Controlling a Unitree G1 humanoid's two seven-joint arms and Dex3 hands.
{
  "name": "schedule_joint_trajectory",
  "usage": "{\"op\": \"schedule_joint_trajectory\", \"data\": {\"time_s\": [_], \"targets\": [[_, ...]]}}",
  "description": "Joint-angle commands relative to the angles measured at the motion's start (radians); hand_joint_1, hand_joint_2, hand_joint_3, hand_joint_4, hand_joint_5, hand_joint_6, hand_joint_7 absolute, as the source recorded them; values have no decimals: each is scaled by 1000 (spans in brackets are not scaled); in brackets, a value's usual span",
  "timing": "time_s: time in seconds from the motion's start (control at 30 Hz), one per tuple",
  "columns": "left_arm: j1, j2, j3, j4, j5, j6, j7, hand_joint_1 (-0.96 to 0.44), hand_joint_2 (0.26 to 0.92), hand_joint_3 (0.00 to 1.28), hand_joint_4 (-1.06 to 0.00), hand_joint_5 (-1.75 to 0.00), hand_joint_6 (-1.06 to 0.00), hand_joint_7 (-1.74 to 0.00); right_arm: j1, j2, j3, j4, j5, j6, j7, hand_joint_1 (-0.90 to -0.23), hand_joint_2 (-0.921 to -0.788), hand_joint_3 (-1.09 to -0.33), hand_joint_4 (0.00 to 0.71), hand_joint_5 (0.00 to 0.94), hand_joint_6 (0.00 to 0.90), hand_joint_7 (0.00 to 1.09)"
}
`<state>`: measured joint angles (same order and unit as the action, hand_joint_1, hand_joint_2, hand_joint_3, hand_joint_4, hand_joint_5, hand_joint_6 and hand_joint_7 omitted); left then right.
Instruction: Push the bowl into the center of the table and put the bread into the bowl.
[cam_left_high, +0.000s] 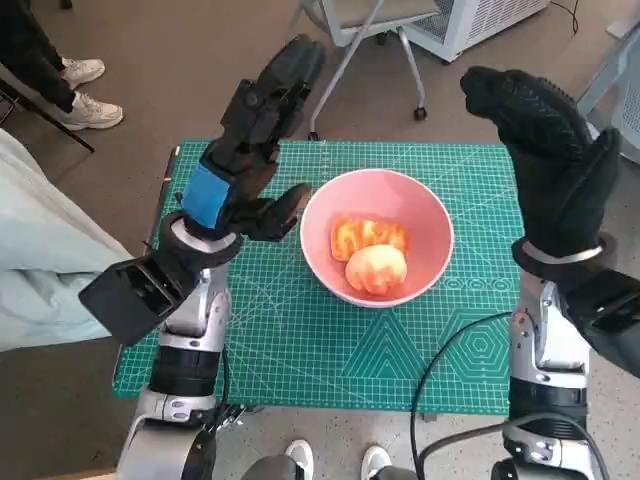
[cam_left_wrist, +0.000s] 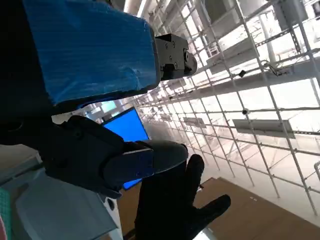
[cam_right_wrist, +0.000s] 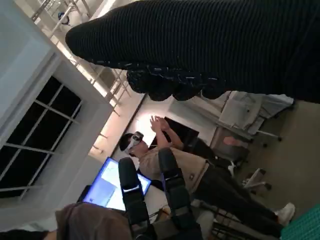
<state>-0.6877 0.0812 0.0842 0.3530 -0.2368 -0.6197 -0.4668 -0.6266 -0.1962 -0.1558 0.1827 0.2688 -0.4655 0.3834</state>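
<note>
Both hands raised above the mat, left hand (cam_left_high: 252, 150) and right hand (cam_left_high: 548, 140), fingers apart, holding nothing. Pink bowl (cam_left_high: 420, 205) centred on green mat (cam_left_high: 300, 340), bread (cam_left_high: 370, 252) inside.

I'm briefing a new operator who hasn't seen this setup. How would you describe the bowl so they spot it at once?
Find the green cutting mat covering the small table; near its middle, between the two raised hands, sits the bowl. It is round and pale pink, the only dish there, with golden bread inside.
</note>
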Motion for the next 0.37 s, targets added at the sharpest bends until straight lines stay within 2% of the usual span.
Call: {"op": "schedule_joint_trajectory", "data": {"time_s": [0.03,0.37], "targets": [[9,-5,4,7,-6,-27,13,-673,921,629,-9,-3,1,-235,22,-7,5,-3,-23,7,-14,-676,-921,-659,194,0,178,356],[10,-9,7,20,-8,-60,28,-691,921,623,-7,-1,1,-154,20,-20,1,0,-49,-15,-19,-677,-921,-656,197,1,178,358]]}}
